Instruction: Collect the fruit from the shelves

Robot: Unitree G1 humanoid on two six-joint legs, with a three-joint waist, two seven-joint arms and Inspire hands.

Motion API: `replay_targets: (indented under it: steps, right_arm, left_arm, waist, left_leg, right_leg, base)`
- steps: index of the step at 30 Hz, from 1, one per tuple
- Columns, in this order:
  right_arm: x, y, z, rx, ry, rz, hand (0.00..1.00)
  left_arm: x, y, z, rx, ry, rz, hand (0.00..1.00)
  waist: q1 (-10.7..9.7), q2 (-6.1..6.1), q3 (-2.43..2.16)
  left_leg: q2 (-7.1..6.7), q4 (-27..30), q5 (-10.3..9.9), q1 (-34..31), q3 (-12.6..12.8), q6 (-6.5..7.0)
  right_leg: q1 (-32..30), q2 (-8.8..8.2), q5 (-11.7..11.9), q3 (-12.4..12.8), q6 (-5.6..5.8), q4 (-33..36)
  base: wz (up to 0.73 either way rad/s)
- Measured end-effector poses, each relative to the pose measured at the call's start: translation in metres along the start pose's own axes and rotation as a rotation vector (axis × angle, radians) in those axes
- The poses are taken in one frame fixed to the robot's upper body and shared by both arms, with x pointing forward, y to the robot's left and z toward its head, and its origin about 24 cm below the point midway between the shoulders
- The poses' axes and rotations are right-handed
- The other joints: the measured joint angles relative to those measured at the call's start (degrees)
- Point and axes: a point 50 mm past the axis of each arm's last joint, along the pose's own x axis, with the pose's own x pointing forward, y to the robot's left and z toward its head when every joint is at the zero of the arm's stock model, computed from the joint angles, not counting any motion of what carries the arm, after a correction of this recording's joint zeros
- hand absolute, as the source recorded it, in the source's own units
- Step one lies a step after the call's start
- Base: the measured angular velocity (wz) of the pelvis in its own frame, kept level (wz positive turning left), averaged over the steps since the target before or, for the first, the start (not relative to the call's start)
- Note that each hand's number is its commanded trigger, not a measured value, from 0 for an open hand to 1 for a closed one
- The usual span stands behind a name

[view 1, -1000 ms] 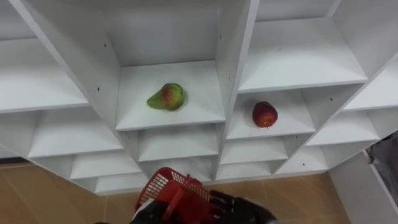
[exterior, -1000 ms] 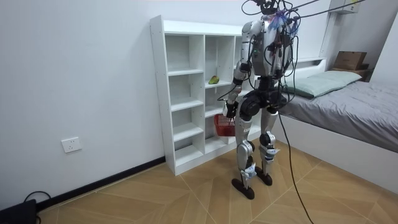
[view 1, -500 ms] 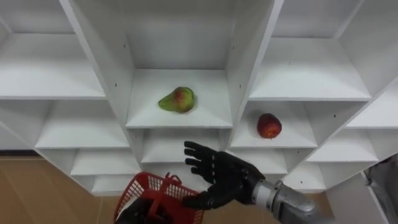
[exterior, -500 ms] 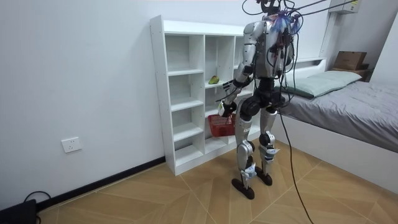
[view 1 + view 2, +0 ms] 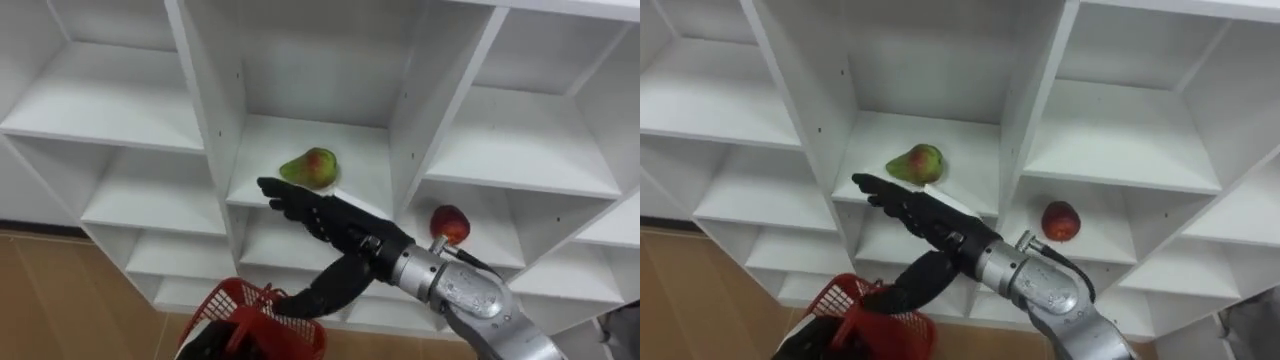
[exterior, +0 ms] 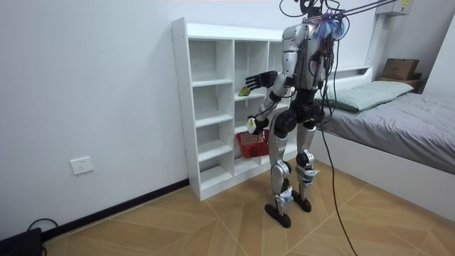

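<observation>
While the left hand (image 5: 205, 347) apparently grips the red basket (image 5: 262, 312) low down, the right hand (image 5: 325, 218), fingers straight and spread, points at the pear (image 5: 310, 167). It lies sideways just beyond the fingertips on the closet shelf (image 5: 370, 165), narrow end leftward.

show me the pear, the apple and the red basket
pear (image 5: 311, 167), left eye view, middle of its body
apple (image 5: 451, 225), left eye view, its red front
basket (image 5: 232, 302), left eye view, red mesh wall
</observation>
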Motion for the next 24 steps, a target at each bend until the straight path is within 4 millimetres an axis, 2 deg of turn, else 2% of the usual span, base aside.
replay_targets:
  steps: [2, 4, 7, 11, 14, 19, 24]
  right_arm:
    - [0.004, -0.004, 0.006, -0.044, -0.010, -0.023, 0.00]
    - [0.008, -0.008, 0.015, -0.139, -0.022, -0.061, 0.00]
    - [0.008, -0.009, 0.021, -0.222, -0.039, -0.103, 0.00]
    - [0.010, -0.012, 0.030, -0.284, -0.083, -0.163, 0.00]
    - [0.010, -0.017, 0.034, -0.297, -0.117, -0.250, 0.00]
    - [0.014, -0.033, 0.033, -0.318, -0.114, -0.372, 0.00]
    - [0.014, -0.046, 0.025, -0.323, -0.076, -0.459, 0.00]
  left_arm:
    - [-0.002, 0.004, -0.003, 0.008, 0.010, 0.004, 1.00]
    - [-0.002, 0.008, -0.005, 0.019, 0.015, 0.005, 1.00]
    - [-0.003, 0.009, -0.004, 0.015, 0.012, 0.007, 1.00]
    - [-0.002, 0.010, -0.003, 0.033, 0.004, 0.010, 1.00]
    - [-0.003, 0.013, -0.003, 0.040, 0.005, 0.024, 1.00]
    - [-0.006, 0.023, -0.008, 0.072, 0.018, 0.064, 1.00]
    - [-0.007, 0.027, -0.008, 0.077, 0.022, 0.074, 1.00]
  waist:
    - [0.12, -0.33, -0.04]
    - [0.18, -0.63, 0.18]
    - [0.71, -1.02, -0.02]
    - [1.49, -1.21, -0.10]
    - [1.51, -1.38, 0.01]
    - [2.18, -3.21, 0.56]
    - [3.03, -4.74, 0.27]
  left_leg:
    - [-0.01, -0.16, 0.00, 0.17, -0.06, 0.00]
    - [-0.03, -0.22, 0.00, 0.02, -0.23, 0.00]
    - [-0.11, -0.45, -0.01, -0.09, -0.59, -0.02]
    - [-0.15, -0.70, 0.01, 0.16, -1.27, -0.03]
    - [-0.17, -0.76, 0.02, 0.48, -2.15, -0.05]
    - [-0.20, -0.92, 0.21, -0.31, -3.88, -0.36]
    - [-0.40, -0.16, 0.23, -1.77, -5.41, -0.40]
  right_leg:
    - [0.13, 0.00, 0.00, -0.07, 0.00, 0.00]
    - [0.43, -0.01, 0.00, -0.59, 0.00, -0.11]
    - [0.99, 0.00, 0.01, -1.20, 0.02, -0.89]
    - [1.30, 0.01, 0.01, -1.51, 0.02, -0.92]
    - [2.00, -0.02, 0.01, -2.80, 0.03, -1.02]
    - [1.98, 0.02, -0.02, -4.47, 0.07, -1.04]
    - [1.65, -0.04, -0.01, -5.76, 0.06, -1.20]
  base:
    - [0.02]
    - [0.06]
    - [0.12]
    - [0.07]
    - [0.18]
    - [0.16]
    - [0.19]
